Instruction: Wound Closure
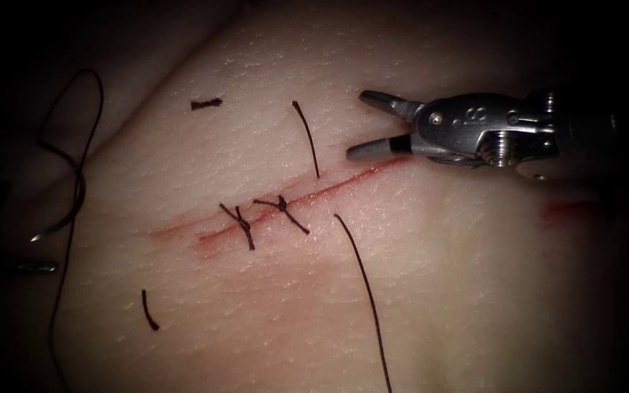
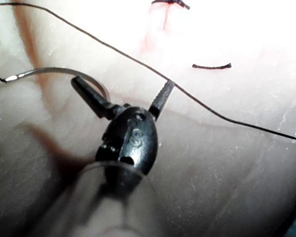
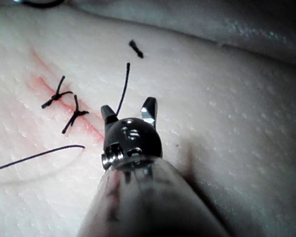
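R tool (image 1: 354, 124) is hovering over the R end of the cut (image 1: 307, 196) on the tissue (image 1: 438, 291), jaws spread wide, holding nothing; lower jaw tip is sitting just above the cut's end. R wrist view is confirming this: R tool (image 3: 128, 112) open, a loose thread end (image 3: 123, 89) lying just beyond the gap, not gripped.

L tool (image 2: 123, 94) is sitting off the L side of the tissue, jaws gaping wide. Curved needle (image 2: 54, 71) is arching by one jaw; can't tell whether touching, but not clamped. It is lying outside the tissue, well L of the cut, needle (image 1: 63, 218) glinting at the dark L edge in endoscope view. Long thread (image 2: 212, 111) is running past the other jaw tip, not held.

Counts: 2 knotted stitches (image 1: 245, 225) across the cut, side by side, nr its L end. Thread (image 1: 74, 167) is looping along the L edge. 1 suture is passed through the tissue, short end above the cut (image 1: 306, 138), long end below (image 1: 362, 291). 2 loose pieces: 1 short stub upper L (image 1: 205, 104), 1 short curved bit lower L (image 1: 148, 311). Red fluid (image 1: 358, 178) is lining the cut.
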Robot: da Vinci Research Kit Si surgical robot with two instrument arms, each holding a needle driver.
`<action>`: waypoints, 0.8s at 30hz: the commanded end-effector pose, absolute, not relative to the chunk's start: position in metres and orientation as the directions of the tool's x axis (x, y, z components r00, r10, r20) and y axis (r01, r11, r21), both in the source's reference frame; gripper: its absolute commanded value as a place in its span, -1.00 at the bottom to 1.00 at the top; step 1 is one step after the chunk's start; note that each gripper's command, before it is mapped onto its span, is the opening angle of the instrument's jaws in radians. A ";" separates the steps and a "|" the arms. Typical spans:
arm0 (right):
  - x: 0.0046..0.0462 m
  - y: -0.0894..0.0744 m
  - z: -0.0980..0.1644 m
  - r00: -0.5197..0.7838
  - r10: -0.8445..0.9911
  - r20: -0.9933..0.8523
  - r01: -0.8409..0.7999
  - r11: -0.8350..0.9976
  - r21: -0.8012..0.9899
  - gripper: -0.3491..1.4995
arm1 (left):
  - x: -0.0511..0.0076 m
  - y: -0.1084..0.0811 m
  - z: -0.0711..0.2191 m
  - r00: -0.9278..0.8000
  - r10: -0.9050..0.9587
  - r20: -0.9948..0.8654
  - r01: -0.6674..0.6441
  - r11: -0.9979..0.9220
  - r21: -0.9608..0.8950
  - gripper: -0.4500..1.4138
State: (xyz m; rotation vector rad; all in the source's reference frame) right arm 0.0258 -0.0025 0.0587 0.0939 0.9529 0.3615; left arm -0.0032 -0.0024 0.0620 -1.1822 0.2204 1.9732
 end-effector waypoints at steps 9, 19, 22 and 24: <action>0.0237 -0.003 0.059 0.530 0.312 -0.789 -0.218 0.949 0.229 0.44 | -0.0052 -0.003 0.055 -0.329 0.393 -0.859 -0.691 -0.720 -0.064 0.24; 0.0234 -0.004 0.058 0.537 0.311 -0.784 -0.218 0.949 0.228 0.44 | -0.0179 -0.004 0.050 -0.358 0.167 -0.919 -0.524 -0.850 0.050 0.19; 0.0232 -0.005 0.057 0.535 0.309 -0.786 -0.213 0.950 0.229 0.42 | -0.0215 -0.004 0.049 -0.393 0.090 -0.915 -0.474 -0.872 0.118 0.03; 0.0230 -0.005 0.057 0.535 0.308 -0.787 -0.210 0.950 0.230 0.42 | -0.0238 -0.004 0.050 -0.410 0.053 -0.911 -0.437 -0.888 0.145 -0.01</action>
